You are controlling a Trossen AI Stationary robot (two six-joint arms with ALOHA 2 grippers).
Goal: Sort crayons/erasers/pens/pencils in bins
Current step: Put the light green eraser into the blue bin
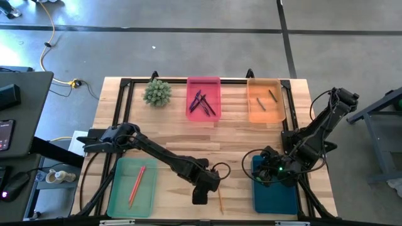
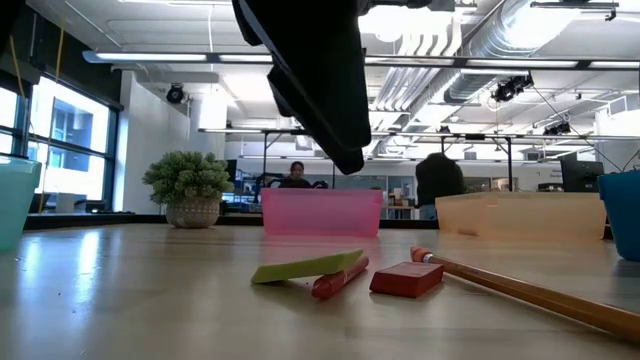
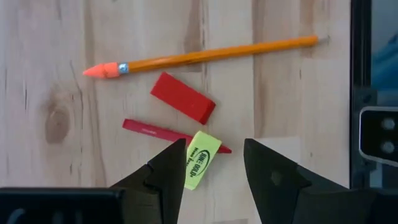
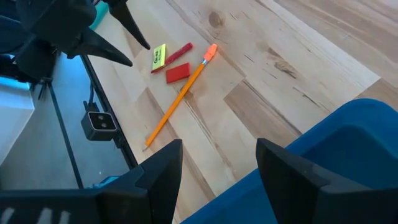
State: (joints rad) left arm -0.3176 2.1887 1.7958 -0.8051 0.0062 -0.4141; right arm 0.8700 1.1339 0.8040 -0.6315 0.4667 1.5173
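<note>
Left hand (image 3: 214, 163) hovered parted, empty, over small yellow-green rubber eraser (image 3: 202, 160) leaning on a red crayon (image 3: 163, 132). Light, grippy, firm: best pinched across short sides.

Right hand (image 4: 217, 163) waited agape, empty, above dark blue plastic bin (image 4: 348, 155).

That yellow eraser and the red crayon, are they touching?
Touching. In the left wrist view the yellow eraser lies across the red crayon, overlapping it with no gap.

Three small things are crowding the wooden table (image 3: 50, 56) under the left gripper (image 3: 214, 163): a yellow-green block eraser (image 3: 201, 160) touching a thin red crayon (image 3: 158, 132), a red block eraser (image 3: 183, 98) near it at 11 o'clock. Beyond, a long orange pencil (image 3: 217, 53) is lying crosswise, leaving open tabletop towards 9 o'clock.
</note>
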